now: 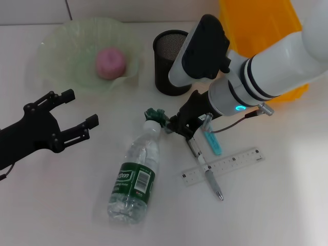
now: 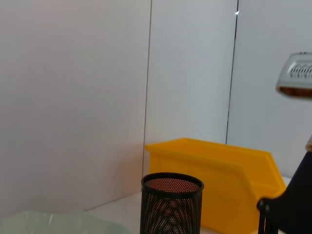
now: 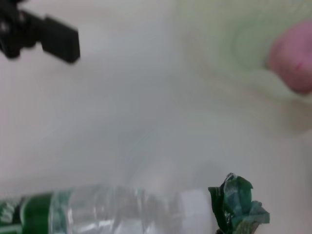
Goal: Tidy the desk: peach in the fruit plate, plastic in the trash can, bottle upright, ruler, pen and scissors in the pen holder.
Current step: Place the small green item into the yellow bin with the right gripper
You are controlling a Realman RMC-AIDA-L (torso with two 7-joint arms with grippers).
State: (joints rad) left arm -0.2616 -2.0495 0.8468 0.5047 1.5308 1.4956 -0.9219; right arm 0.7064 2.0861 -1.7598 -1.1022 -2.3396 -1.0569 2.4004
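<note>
The pink peach (image 1: 111,62) lies in the pale-green fruit plate (image 1: 66,46). The clear bottle (image 1: 134,174) lies on its side on the white desk (image 1: 51,205). A crumpled green piece of plastic (image 1: 155,115) is at the bottle's cap, and it also shows in the right wrist view (image 3: 239,207). My right gripper (image 1: 174,125) is low over the desk, holding this plastic. The ruler (image 1: 230,163) lies flat with the pen (image 1: 207,171) across it. The teal scissors (image 1: 213,142) are partly under my right wrist. My left gripper (image 1: 81,107) is open and empty at the left.
The black mesh pen holder (image 1: 171,61) stands behind my right gripper and also shows in the left wrist view (image 2: 171,204). The yellow trash can (image 1: 261,31) is at the back right, partly hidden by my right arm.
</note>
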